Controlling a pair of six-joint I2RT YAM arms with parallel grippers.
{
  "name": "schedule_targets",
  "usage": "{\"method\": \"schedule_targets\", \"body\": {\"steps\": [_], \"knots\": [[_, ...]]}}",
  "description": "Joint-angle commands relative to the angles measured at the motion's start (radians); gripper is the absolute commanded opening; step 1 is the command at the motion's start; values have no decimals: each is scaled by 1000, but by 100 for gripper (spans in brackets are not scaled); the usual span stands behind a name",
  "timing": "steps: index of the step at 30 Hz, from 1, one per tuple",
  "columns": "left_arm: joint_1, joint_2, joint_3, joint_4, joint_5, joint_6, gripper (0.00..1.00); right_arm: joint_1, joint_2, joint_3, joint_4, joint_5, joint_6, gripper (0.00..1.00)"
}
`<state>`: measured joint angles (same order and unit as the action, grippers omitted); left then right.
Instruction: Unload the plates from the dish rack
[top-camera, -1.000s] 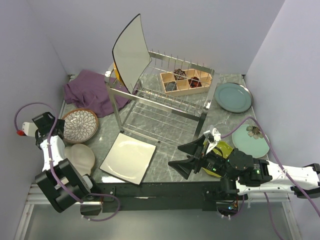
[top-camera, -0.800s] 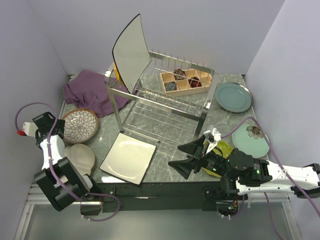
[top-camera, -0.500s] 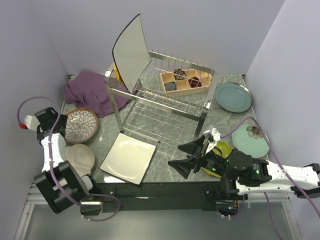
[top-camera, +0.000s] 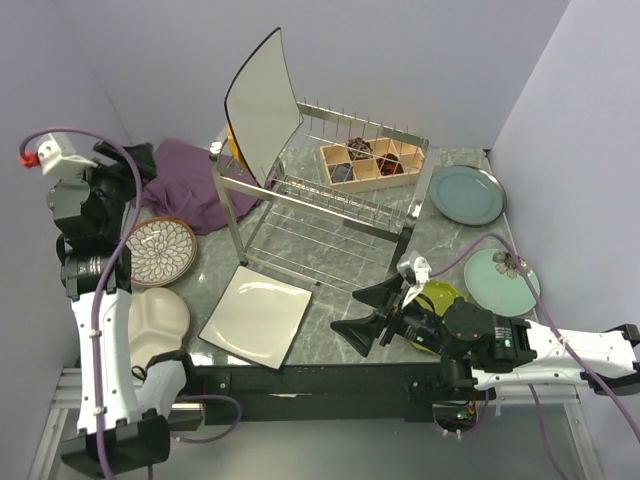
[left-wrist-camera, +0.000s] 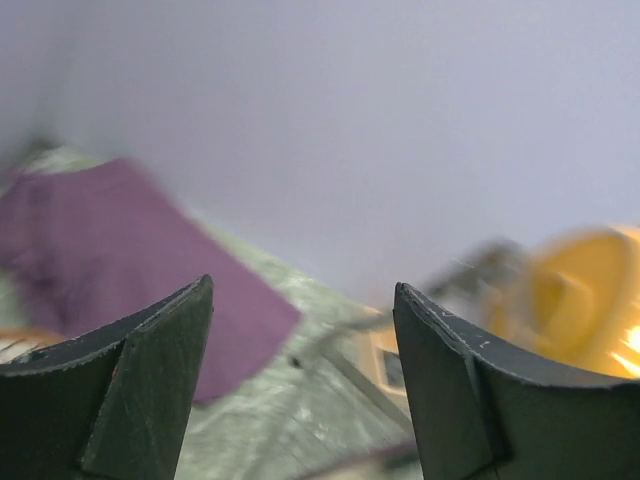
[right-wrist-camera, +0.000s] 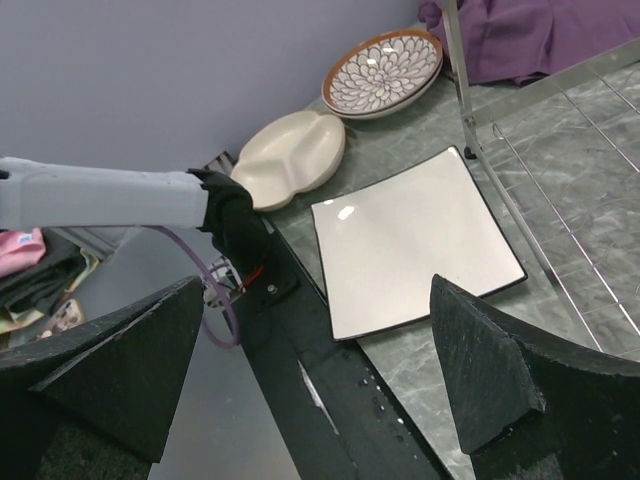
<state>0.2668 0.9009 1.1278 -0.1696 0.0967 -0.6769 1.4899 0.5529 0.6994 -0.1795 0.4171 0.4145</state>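
- square plate (top-camera: 262, 105) stands on edge at the rack's (top-camera: 310, 197) left end, to the right of the left gripper (left-wrist-camera: 300, 290) — the nearer one
- left gripper mostly open, right gripper (right-wrist-camera: 315, 290) wide open — both empty

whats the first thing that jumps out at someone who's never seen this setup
The big cream square plate standing on edge at the left end of the silver dish rack towers over everything. A second square plate lies flat on the marble table in front of the rack. The left gripper and right gripper both gape open, holding nothing.
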Motion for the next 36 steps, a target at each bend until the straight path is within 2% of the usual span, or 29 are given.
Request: {"method": "schedule_targets", "body": {"steps": [1, 6, 10, 15, 17, 20, 24, 30, 33, 36], "knots": [[-84, -28, 119, 51, 148, 129, 78, 6, 28, 23, 20, 3, -25, 100], [-129, -62, 164, 90, 208, 165, 79, 6, 44, 25, 26, 5, -26, 100], [-150, -39, 182, 130, 325, 157, 80, 6, 50, 25, 34, 2, -28, 100], [-208, -37, 202, 137, 331, 175, 84, 6, 61, 25, 32, 12, -31, 100], [-231, -42, 191, 160, 334, 177, 90, 6, 62, 28, 32, 9, -31, 100], [-259, -13, 213, 136, 325, 192, 91, 6, 68, 26, 37, 2, -31, 100], [-368, 10, 221, 134, 259, 240, 94, 6, 70, 28, 34, 8, -31, 100], [-572, 70, 267, 99, 75, 342, 96, 6, 71, 28, 35, 11, -31, 100], [-638, 90, 273, 116, -3, 382, 96, 6, 68, 25, 32, 14, -29, 100], [-669, 133, 302, 102, -46, 410, 89, 6, 62, 22, 35, 11, -31, 100]]}}
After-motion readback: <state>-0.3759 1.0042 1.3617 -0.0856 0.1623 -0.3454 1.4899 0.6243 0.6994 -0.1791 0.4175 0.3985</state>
